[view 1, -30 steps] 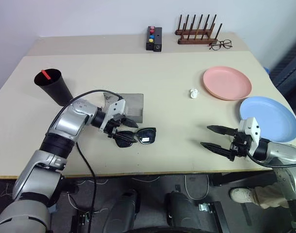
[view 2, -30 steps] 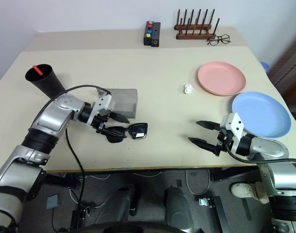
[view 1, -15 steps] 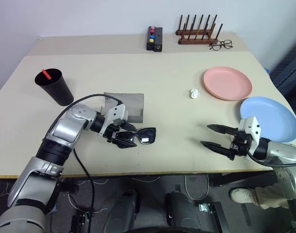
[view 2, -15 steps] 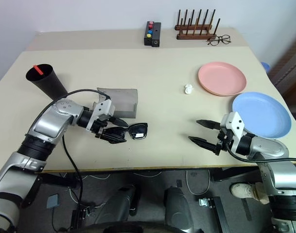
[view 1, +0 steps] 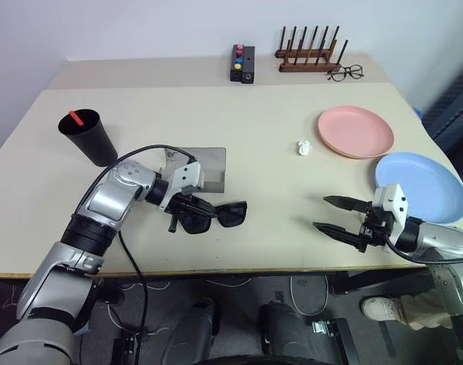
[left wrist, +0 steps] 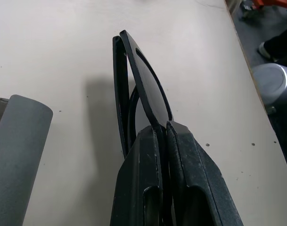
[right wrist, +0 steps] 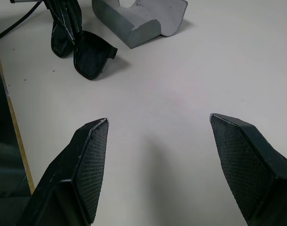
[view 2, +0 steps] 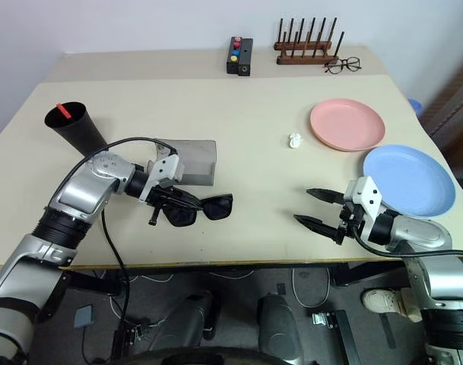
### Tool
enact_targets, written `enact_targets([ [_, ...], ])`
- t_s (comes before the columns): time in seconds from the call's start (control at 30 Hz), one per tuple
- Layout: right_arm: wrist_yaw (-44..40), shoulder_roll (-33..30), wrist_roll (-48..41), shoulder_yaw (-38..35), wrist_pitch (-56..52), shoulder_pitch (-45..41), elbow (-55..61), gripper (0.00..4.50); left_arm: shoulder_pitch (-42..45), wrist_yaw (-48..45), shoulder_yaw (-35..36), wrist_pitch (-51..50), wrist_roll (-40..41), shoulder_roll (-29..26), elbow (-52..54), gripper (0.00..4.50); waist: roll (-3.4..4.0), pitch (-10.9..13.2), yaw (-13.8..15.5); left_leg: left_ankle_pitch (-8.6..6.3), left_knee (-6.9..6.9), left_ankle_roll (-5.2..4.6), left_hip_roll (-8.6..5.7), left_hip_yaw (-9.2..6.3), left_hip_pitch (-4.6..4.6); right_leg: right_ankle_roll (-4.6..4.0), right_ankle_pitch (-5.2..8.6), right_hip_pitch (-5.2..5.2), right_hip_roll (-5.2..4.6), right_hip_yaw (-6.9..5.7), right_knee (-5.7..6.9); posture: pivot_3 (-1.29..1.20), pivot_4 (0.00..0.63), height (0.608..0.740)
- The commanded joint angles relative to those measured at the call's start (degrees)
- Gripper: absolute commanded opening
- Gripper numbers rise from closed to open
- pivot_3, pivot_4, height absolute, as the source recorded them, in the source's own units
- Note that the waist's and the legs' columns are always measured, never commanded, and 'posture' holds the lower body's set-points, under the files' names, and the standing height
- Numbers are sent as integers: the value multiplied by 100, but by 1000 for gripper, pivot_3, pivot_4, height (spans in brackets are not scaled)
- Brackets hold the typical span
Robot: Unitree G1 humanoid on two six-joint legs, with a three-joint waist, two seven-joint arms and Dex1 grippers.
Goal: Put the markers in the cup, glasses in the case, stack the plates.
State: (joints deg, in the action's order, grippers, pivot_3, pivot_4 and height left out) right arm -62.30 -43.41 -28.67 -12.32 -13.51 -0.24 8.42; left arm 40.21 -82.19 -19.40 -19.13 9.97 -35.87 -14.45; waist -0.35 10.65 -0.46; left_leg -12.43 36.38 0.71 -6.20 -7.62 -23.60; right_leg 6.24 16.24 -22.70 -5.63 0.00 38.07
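Observation:
The black sunglasses (view 1: 220, 216) are at the table's front left, and my left gripper (view 1: 190, 211) is shut on the bridge between the lenses. In the left wrist view both fingers (left wrist: 150, 155) pinch the frame (left wrist: 142, 77). Just behind them lies the grey case (view 1: 206, 167), with its lid open. The black cup (view 1: 89, 139) stands at the far left, a marker's red end (view 1: 76, 117) poking out of it. The pink plate (view 1: 355, 131) and the blue plate (view 1: 421, 186) lie side by side on the right. My right gripper (view 1: 321, 212) hovers open near the blue plate, holding nothing.
A small white object (view 1: 304, 146) lies left of the pink plate. At the back stand a black box with coloured buttons (view 1: 242, 62), a wooden peg rack (view 1: 309, 55) and wire-framed spectacles (view 1: 345, 71). The table's front edge (view 1: 239, 268) runs just below both grippers.
My left gripper, open around the sunglasses before, has shut on them, and they have tilted slightly. The right arm has not moved.

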Motion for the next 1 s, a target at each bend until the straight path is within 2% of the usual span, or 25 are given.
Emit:
enact_targets([
  [0.03, 17, -48, -132, -224, 30, -27, 181, 3512, -65, 201, 66, 97, -185, -70, -40, 66, 0, 0, -1, 0, -5, 0, 0, 0, 6, 0, 0, 5, -1, 0, -3, 0, 150, 740],
  [0.3, 1, -39, -94, -113, 61, -234, 38, 3512, -20, -39, 557, 185, 447, -68, 361, 66, -1, 1, -1, 1, -11, 1, 0, 0, 8, 0, 0, 4, -1, 2, -5, 0, 150, 740],
  [0.37, 5, -2, -75, -64, 76, -302, 14, 3512, 163, 73, 824, 238, 652, 81, 243, 66, -1, 2, -1, 0, -13, 1, 0, 0, 8, 0, 0, 3, -2, 2, -7, 0, 150, 740],
  [0.6, -34, 224, 40, 234, 252, -644, -129, 3512, 1427, 259, 1314, 676, 554, 153, -1281, 66, -12, 7, -18, 1, -20, 1, -1, 0, 6, 1, 1, -1, 5, -2, -9, 0, 150, 740],
  [0.8, -275, 288, 113, 420, 573, -945, -342, 3512, 2245, -165, 1238, 1465, 120, -95, -2798, 66, -15, 10, -46, 2, -24, 2, -1, 7, 6, 5, 3, -7, 9, -1, -10, 0, 150, 740],
  [1.0, -505, 312, 96, 468, 852, -1262, -612, 3512, 2685, -731, 1111, 2128, -285, -287, -3875, 66, -17, 12, -29, 1, -23, 1, -3, 9, 5, 6, 3, -6, 9, -1, -9, 0, 150, 740],
])
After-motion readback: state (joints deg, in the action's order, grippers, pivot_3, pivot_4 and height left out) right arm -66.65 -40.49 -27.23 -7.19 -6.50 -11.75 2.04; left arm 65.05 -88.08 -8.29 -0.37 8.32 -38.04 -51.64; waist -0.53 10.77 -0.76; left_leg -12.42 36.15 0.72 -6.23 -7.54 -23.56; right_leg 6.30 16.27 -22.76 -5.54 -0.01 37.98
